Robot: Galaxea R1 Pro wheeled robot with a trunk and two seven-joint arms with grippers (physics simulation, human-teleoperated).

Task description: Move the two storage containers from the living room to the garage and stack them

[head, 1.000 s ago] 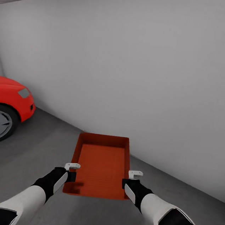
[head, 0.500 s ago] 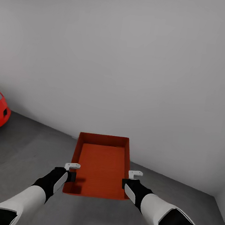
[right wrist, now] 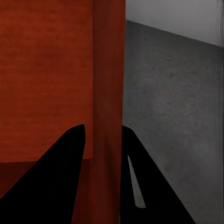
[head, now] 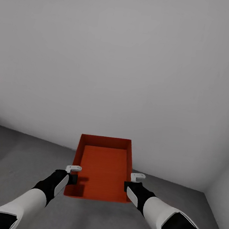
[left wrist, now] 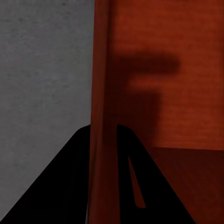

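The robot stood in the garage facing a plain grey-white wall, with the dark concrete floor running to its foot; one orange-red storage container was carried in front of the trunk, clear of the ground, its long axis pointing straight ahead toward the wall. The left gripper was pinched on the container's left long wall and the right gripper on its right long wall, both near the end closest to the robot; each wrist view showed that wall standing between two dark fingers, the left pair and the right pair alike; so both jaws were clamped on the rim, one finger inside and one outside. Both arms sat level and equally near; lowering it would likely call for both to descend together, keeping the bin flat; the second container's whereabouts could not be told.
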